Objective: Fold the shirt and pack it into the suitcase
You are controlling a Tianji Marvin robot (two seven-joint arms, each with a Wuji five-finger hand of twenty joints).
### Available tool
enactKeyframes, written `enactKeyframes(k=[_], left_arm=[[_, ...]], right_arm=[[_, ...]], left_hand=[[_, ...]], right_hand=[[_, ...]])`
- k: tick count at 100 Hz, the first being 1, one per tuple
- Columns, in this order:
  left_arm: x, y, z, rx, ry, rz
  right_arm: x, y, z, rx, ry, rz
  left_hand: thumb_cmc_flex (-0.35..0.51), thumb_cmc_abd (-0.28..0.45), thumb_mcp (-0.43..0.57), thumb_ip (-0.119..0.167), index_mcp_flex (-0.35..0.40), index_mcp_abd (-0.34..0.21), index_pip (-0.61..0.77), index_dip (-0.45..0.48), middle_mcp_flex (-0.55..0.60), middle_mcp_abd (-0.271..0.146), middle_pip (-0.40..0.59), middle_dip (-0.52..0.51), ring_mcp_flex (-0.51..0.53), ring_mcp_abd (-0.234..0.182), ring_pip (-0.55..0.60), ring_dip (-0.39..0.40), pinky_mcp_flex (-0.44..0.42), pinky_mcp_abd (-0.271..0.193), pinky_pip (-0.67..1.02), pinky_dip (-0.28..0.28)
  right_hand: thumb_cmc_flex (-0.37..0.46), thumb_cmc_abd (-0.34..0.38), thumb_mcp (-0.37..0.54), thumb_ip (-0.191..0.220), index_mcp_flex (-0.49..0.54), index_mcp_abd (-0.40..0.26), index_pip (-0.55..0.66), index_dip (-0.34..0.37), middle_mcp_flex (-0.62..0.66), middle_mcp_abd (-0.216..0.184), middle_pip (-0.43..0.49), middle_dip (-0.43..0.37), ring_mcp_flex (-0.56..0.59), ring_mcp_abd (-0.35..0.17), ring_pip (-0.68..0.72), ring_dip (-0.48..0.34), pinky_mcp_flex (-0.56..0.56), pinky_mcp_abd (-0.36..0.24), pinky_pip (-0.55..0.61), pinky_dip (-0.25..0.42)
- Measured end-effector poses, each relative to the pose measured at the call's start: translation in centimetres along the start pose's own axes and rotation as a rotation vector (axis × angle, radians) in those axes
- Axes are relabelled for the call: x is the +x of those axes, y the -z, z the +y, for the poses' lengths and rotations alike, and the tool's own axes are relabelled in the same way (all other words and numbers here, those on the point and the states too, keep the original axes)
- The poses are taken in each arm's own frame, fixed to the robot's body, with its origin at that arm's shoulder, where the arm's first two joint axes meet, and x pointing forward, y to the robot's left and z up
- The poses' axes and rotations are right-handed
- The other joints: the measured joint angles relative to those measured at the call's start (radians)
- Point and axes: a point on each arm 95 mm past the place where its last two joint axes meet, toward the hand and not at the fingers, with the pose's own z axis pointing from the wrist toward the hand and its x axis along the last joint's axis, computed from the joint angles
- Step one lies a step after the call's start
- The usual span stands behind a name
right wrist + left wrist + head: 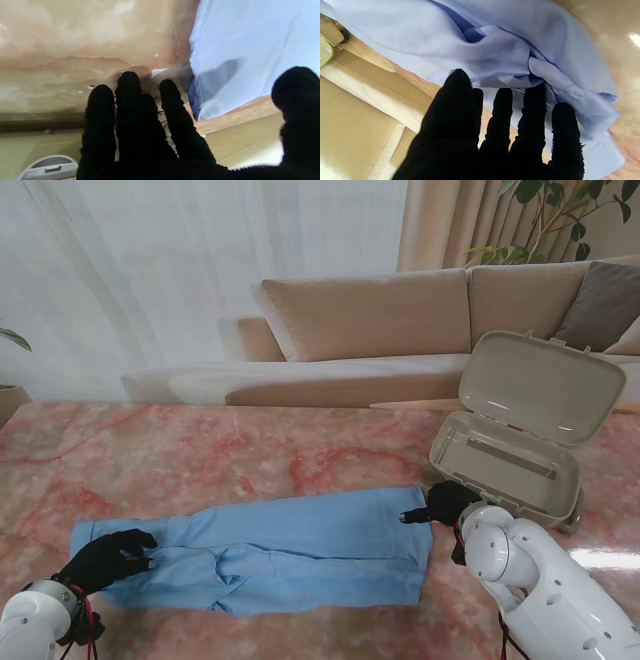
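Observation:
The light blue shirt [270, 555] lies folded into a long band across the marble table [200, 445], nearer to me. My left hand [110, 558] in its black glove rests on the shirt's left end. In the left wrist view its fingers [531, 112] are spread, tips against bunched cloth [495, 50], with nothing pinched. My right hand [445, 505] sits at the shirt's far right corner, between shirt and suitcase. In the right wrist view, its fingers [127, 100] stretch over bare table beside the shirt's edge [250, 50], thumb apart. The beige suitcase [505, 465] stands open at the right, lid [540, 385] raised.
A beige sofa [400, 320] runs behind the table's far edge, with a plant at the back right. The suitcase's corner [325, 42] shows in the left wrist view. The table's far half shows bare marble.

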Motion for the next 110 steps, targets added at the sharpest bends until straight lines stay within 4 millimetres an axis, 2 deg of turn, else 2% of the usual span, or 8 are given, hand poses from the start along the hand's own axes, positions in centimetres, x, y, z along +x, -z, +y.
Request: enactKeyframes(k=[24,41,59,67,76,86,102,110], left_arm=[[0.1,0.0,0.3,-0.005,0.004,-0.002],[0.0,0.0,0.4,-0.008,0.009,-0.004],[0.0,0.0,0.5,-0.006,0.012,-0.005],[0.0,0.0,0.5,-0.006,0.013,-0.006],[0.0,0.0,0.6,-0.007,0.014,-0.005],[0.0,0.0,0.6,-0.008,0.015,-0.006],[0.0,0.0,0.7,-0.009,0.015,-0.006],[0.0,0.0,0.7,-0.01,0.015,-0.006]], right_arm=[[0.9,-0.7,0.1,0.029,0.033,0.014],[1.3,-1.1,0.3,0.062,0.054,0.02],[1.4,-1.5,0.6,0.088,0.024,0.025],[1.3,-1.6,0.7,0.099,0.014,0.025],[1.3,-1.8,0.9,0.117,-0.008,0.03],[1.1,-1.9,1.2,0.136,-0.036,0.035],[1.2,-2.0,1.5,0.157,-0.038,0.044],[1.1,-2.1,1.7,0.167,-0.058,0.05]], left_hand=[[0.0,0.0,0.002,0.0,0.0,0.0,0.0,0.0,0.0,0.004,0.0,0.0,0.0,0.0,0.0,0.0,0.0,0.0,-0.008,0.0],[0.0,0.0,0.002,0.0,0.0,0.0,0.0,0.0,0.0,0.007,0.0,0.0,0.0,0.0,0.0,0.0,0.0,0.0,-0.008,0.0],[0.0,0.0,0.002,0.0,0.0,0.0,0.0,0.0,0.0,0.007,0.0,0.0,0.0,0.0,0.0,0.0,0.0,0.0,-0.008,0.0],[0.0,0.0,0.002,0.0,0.0,0.0,0.0,0.0,0.0,0.007,0.0,0.0,0.0,0.0,0.0,0.0,0.0,0.0,-0.008,0.0],[0.0,0.0,0.002,0.0,0.0,0.0,0.0,0.0,0.0,0.007,0.0,0.0,0.0,0.0,0.0,0.0,0.0,0.0,-0.008,0.0],[0.0,0.0,0.002,0.0,0.0,0.0,0.0,0.0,0.0,0.007,0.0,0.0,0.0,0.0,0.0,0.0,0.0,0.0,-0.008,0.0],[0.0,0.0,0.002,0.0,0.0,0.0,0.0,0.0,0.0,0.008,0.0,0.0,0.0,0.0,0.0,0.0,0.0,0.0,-0.008,0.0],[0.0,0.0,0.002,0.0,0.0,0.0,0.0,0.0,0.0,0.01,0.0,0.0,0.0,0.0,0.0,0.0,-0.001,0.001,-0.008,0.0]], right_hand=[[0.114,-0.075,-0.002,0.002,0.023,0.001,0.071,0.038,0.025,0.0,0.068,0.074,0.003,-0.019,0.049,0.026,0.041,-0.017,0.035,0.014],[0.177,-0.091,-0.001,0.007,0.143,-0.134,0.103,0.034,0.012,0.036,0.111,0.145,0.013,-0.04,0.072,0.035,0.073,-0.029,0.05,0.016],[0.209,-0.14,0.148,0.007,0.178,-0.187,0.11,-0.01,0.011,0.091,0.118,0.185,0.047,-0.044,0.09,0.036,0.088,-0.029,0.065,0.028],[0.248,-0.16,0.171,0.007,0.179,-0.204,0.199,-0.056,0.011,0.096,0.134,0.211,0.066,-0.058,0.098,0.036,0.387,-0.131,0.115,0.039],[0.315,-0.187,0.173,-0.018,0.177,-0.221,0.338,-0.131,0.011,0.117,0.136,0.221,0.065,-0.059,0.098,0.036,0.495,-0.141,0.063,0.096],[0.392,-0.208,0.172,-0.018,0.166,-0.243,0.476,-0.18,0.011,0.136,0.133,0.221,0.1,-0.059,0.11,0.036,0.533,-0.142,0.036,0.151],[0.446,-0.248,0.248,-0.018,0.145,-0.248,0.57,-0.144,0.042,0.143,0.09,0.221,0.209,-0.068,0.073,0.02,0.623,-0.133,0.038,0.163],[0.454,-0.272,0.272,-0.018,0.135,-0.26,0.607,-0.117,0.053,0.167,0.075,0.211,0.29,-0.056,0.063,-0.016,0.461,-0.017,-0.05,0.165]])
